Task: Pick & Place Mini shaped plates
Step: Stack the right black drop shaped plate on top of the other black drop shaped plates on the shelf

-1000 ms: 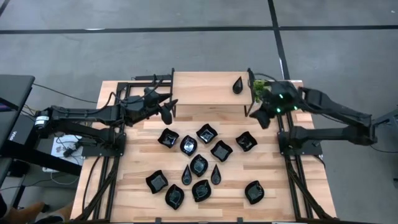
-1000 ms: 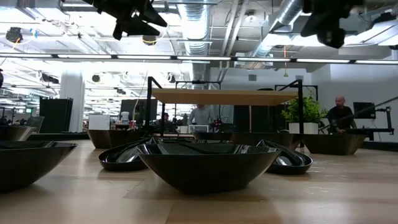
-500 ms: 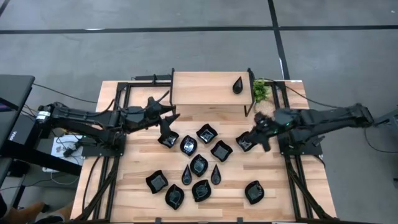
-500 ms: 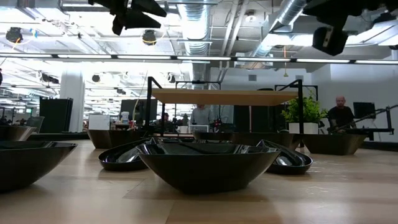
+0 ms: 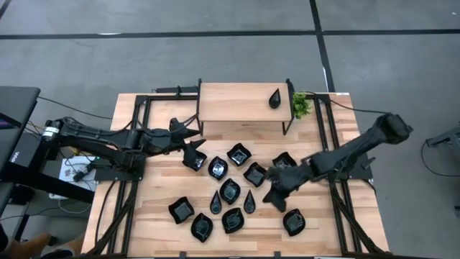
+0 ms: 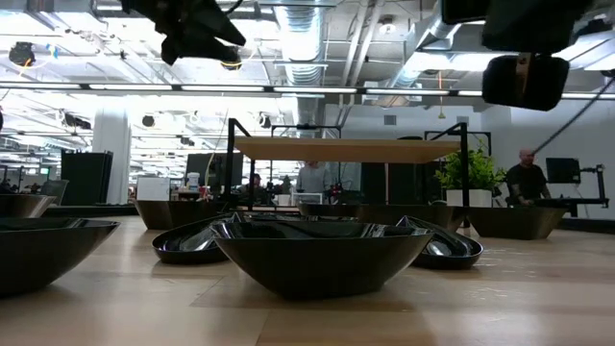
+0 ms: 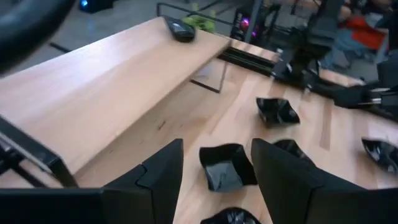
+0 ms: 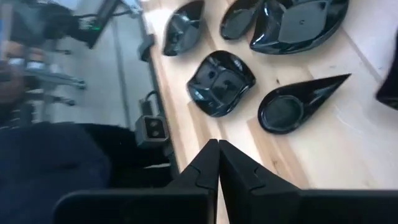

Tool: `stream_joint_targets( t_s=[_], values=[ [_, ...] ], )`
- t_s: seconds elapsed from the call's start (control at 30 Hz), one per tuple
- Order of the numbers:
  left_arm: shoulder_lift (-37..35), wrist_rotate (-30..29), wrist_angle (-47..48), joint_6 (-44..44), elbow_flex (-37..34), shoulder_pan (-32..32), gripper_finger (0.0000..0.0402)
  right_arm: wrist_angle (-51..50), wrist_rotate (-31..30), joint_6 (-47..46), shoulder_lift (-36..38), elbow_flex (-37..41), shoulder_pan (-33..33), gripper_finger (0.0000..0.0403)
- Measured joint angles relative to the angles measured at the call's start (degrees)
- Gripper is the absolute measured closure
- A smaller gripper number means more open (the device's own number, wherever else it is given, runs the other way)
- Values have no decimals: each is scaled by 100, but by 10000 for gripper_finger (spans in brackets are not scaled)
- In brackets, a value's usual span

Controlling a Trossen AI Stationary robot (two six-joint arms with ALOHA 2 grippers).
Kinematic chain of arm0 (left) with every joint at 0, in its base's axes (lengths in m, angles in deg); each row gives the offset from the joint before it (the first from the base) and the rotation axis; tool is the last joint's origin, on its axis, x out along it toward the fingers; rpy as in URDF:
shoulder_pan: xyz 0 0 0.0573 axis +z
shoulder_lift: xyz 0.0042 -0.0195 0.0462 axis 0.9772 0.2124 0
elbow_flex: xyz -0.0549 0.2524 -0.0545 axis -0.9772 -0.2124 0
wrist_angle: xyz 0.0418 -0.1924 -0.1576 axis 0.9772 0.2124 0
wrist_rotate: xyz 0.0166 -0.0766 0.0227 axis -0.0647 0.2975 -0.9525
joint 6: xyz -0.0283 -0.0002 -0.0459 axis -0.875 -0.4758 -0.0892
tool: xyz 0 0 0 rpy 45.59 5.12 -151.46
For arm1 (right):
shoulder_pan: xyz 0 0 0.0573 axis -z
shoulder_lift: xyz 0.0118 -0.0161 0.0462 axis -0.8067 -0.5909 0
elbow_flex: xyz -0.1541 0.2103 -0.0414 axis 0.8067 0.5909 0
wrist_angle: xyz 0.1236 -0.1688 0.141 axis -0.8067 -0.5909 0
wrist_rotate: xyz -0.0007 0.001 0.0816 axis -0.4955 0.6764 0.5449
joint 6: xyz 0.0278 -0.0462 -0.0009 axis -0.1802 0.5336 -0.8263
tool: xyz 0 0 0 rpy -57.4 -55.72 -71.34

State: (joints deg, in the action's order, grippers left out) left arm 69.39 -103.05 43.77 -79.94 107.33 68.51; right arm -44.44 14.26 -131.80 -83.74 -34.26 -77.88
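Now the left gripper (image 7: 214,186) hangs wide-fingered over a square plate (image 7: 227,167) at the cluster's far left, the right gripper (image 8: 217,165) pinched empty mid-table, so any skewed descent risks nudging neighbours.

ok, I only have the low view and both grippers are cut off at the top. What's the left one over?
Observer: The left gripper hovers above a wavy-edged square plate and is not touching it.
Operator: Open?
Observer: Yes. Its fingers are spread, and another plate shows between them in the left wrist view.
Operator: And the right?
Observer: The right gripper is shut with nothing in it. It is out over the middle of the plate cluster, with a teardrop plate just ahead of it.
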Motion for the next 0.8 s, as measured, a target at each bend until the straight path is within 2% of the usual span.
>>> stream_joint_targets(
  t_s=[0.13,0.3,0.53,0.8],
  values=[
    [-86,-15,-16,232,-31,-263,211,-355,-179,-141,-754,-603,-6,401],
    [-771,-69,-35,192,-518,-692,211,-528,-240,-275,-1498,-1056,55,399],
    [-2062,-250,-204,408,-1061,-1427,211,-949,-425,-856,-1636,-1145,191,400],
    [-2889,-249,-436,490,-1782,-2177,211,-1217,-372,-1596,-1602,-1142,259,375]
  ],
)
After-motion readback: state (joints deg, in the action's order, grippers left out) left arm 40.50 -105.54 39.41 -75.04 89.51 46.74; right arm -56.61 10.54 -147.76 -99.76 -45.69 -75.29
